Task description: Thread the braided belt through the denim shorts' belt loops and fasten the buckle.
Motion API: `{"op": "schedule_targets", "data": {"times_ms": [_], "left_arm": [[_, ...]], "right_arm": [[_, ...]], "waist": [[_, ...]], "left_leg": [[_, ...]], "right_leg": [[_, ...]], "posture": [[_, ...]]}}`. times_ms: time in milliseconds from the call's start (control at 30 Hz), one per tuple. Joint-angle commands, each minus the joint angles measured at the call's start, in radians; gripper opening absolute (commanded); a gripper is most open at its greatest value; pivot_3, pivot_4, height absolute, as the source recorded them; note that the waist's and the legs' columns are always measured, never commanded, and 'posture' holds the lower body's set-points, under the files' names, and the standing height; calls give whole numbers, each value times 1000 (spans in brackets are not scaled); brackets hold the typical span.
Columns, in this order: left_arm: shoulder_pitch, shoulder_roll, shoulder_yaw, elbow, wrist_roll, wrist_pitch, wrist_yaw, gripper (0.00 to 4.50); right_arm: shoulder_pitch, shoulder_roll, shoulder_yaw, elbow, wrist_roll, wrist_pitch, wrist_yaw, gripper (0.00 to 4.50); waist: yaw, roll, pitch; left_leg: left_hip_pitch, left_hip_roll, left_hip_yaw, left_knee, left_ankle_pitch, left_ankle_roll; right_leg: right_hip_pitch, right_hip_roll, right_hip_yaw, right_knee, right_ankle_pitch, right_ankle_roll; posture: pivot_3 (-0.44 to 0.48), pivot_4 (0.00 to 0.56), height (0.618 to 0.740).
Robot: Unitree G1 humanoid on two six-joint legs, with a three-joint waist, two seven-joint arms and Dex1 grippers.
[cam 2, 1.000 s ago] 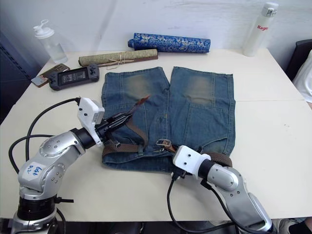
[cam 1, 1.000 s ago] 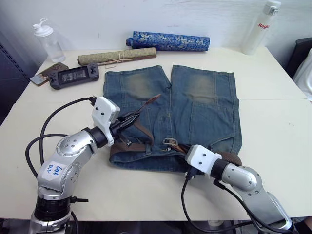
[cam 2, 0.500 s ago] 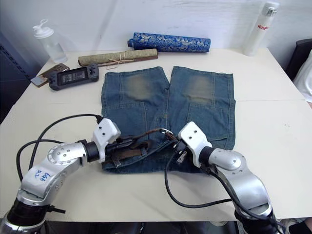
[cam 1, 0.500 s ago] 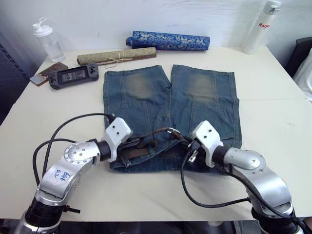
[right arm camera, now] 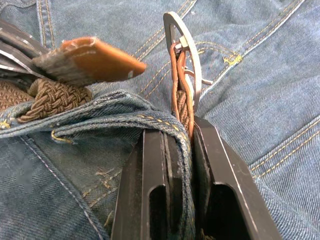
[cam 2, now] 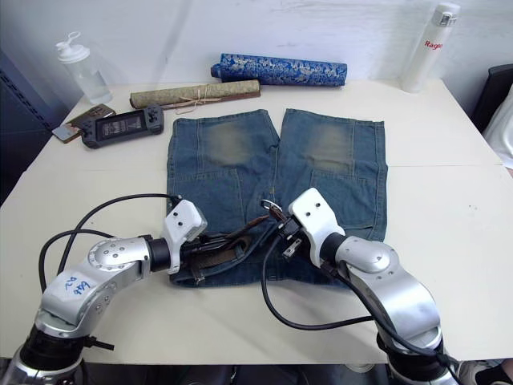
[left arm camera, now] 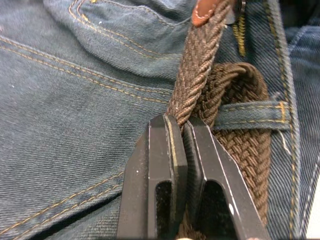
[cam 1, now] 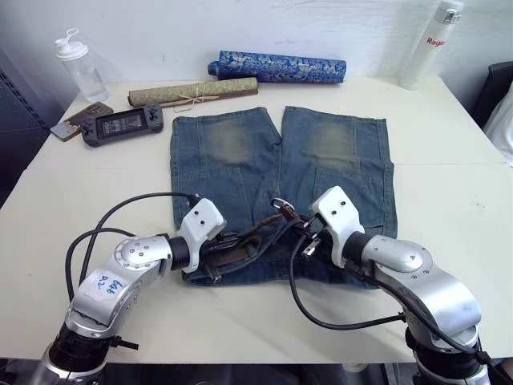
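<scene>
While left jaws pinch the braided belt (left arm camera: 200, 65), right jaws clamp its buckle (right arm camera: 182, 65) end.

Cream table (cam 1: 449, 200) bearing denim shorts (cam 1: 337, 160), rolls, bottles

**Where my four cameras sit**

My two head cameras look forward and down over the table (cam 1: 449, 200), side by side, sharing nearly the whole scene. My left wrist camera sits very close above the denim shorts (left arm camera: 75, 100), looking along its fingers (left arm camera: 162, 175). My right wrist camera is just as near, facing the buckle (right arm camera: 182, 65). Both wrist views share the braided belt (left arm camera: 200, 65).
</scene>
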Motion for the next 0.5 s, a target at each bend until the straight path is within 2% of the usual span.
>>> {"op": "schedule_targets", "data": {"times_ms": [33,500], "left_arm": [[-33,-65,48,11,-62,167,68,0],[-102,-122,61,-18,-107,369,136,0]], "right_arm": [[-21,-23,19,-60,-5,-27,-30,18],[-51,-48,102,-57,-42,-65,-118,18]], "waist": [[1,0,0],[0,0,0]], "left_leg": [[0,0,0,0,0,0],[1,0,0,-1,1,-1]], "right_leg": [[1,0,0,0,0,0],[1,0,0,-1,1,2]], "posture": [[0,150,637],[0,150,637]]}}
